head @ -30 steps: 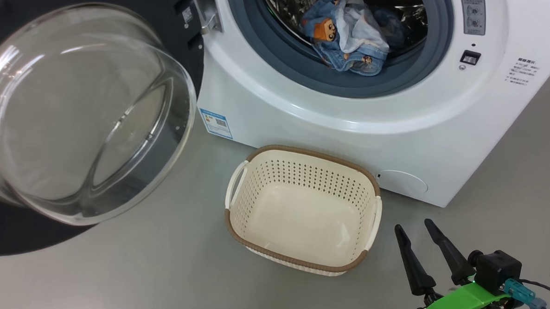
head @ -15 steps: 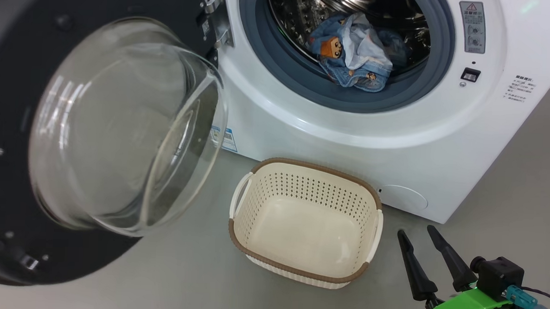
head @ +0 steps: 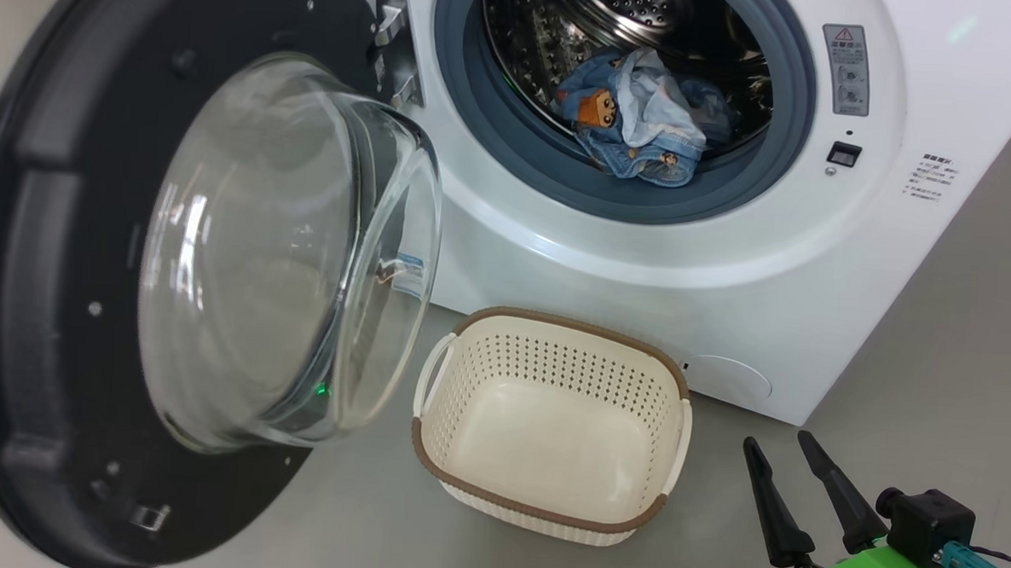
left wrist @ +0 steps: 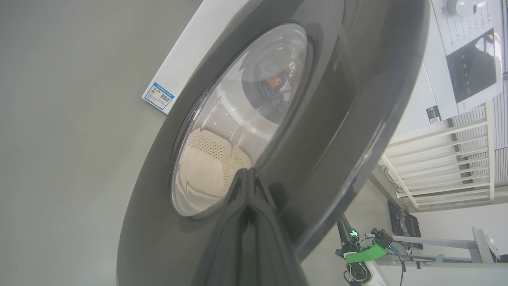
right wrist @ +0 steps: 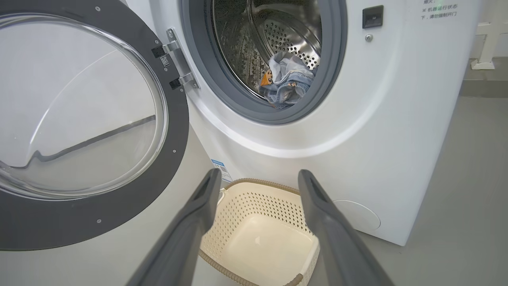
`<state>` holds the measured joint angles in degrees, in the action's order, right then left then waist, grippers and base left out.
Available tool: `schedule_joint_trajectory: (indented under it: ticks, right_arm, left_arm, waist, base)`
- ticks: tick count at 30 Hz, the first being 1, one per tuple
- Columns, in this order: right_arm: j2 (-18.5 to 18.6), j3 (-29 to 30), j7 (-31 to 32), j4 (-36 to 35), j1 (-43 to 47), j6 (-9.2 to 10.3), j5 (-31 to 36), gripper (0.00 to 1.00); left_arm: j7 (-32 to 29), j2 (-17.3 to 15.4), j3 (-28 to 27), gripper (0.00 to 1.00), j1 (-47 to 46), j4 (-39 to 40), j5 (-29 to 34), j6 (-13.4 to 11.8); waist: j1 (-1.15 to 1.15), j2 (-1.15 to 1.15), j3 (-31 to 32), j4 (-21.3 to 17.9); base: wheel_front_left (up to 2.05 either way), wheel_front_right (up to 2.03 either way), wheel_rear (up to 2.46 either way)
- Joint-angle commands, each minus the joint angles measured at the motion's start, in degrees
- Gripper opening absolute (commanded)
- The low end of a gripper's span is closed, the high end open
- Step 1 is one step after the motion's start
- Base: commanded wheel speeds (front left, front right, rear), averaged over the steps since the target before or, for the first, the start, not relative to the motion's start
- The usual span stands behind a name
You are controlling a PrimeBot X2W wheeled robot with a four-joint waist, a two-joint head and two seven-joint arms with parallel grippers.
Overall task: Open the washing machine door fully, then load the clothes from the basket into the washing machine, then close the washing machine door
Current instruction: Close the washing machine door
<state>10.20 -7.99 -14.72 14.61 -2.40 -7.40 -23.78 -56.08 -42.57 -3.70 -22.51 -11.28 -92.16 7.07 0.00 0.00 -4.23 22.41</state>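
Note:
The washing machine (head: 643,264) stands with its drum showing, and the clothes (head: 632,119) lie bunched inside, denim-blue with orange patches and pale cloth. The washing machine door (head: 53,298) hangs partly swung on its left hinge, its glass bowl facing right. In front, on the floor, the cream basket (head: 555,320) holds nothing. My left gripper (left wrist: 248,171) is shut, its tips against the door's glossy black outer face (left wrist: 337,99). My right gripper (head: 776,441) is open and holds nothing, low right of the basket; its own view has its fingers (right wrist: 258,172) above the basket's rim (right wrist: 262,184).
Grey floor (head: 938,337) lies all around the machine. Behind the door, the left wrist view shows the machine's own control panel and a white slatted rack (left wrist: 444,174). A white post base (right wrist: 482,63) stands on the floor at the far right of the machine.
The door has swung toward the machine's opening, its glass bowl now more edge-on. The head view has shifted too. My right gripper stays open in the same place.

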Motion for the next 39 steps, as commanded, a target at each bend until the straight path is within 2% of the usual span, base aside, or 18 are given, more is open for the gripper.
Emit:
schedule_joint_trajectory:
  ticks: [1,11,22,32,39]
  right_arm:
    - [0.1,-0.8,-0.3,-1.4,-0.2,-0.09,0.4,1.00]
    - [-0.4,-0.2,-0.3,-1.5,0.0,-0.09,0.6,1.00]
    - [-1.6,0.6,-0.3,-1.9,-0.3,-0.09,0.8,1.00]
    - [-2.0,1.3,-0.3,-2.4,-1.5,-0.09,0.9,1.00]
    - [-2.2,2.2,-0.3,-2.7,-2.5,-0.09,1.0,1.00]
  left_arm:
    - [-1.2,-2.6,-1.9,0.00,-1.1,2.9,-1.0,0.4]
    - [-5.0,0.7,1.7,0.00,-0.7,12.2,-1.3,0.4]
    - [-6.1,5.7,8.1,0.00,-2.7,20.2,1.6,0.4]
    - [-4.0,11.2,12.6,0.00,-8.0,17.4,4.3,0.4]
    - [-0.2,14.0,13.0,0.00,-12.6,14.5,6.2,0.4]
  waist:
    - [0.00,0.00,0.3,-0.4]
    - [0.00,0.00,0.9,-3.0]
    - [0.00,0.00,0.6,-9.4]
    - [0.00,0.00,-1.0,-16.0]
    - [0.00,0.00,-2.9,-19.9]
  base:
    - [0.00,0.00,0.00]
    - [0.00,0.00,0.00]
    - [0.00,0.00,0.00]
    - [0.00,0.00,0.00]
    - [0.00,0.00,0.00]
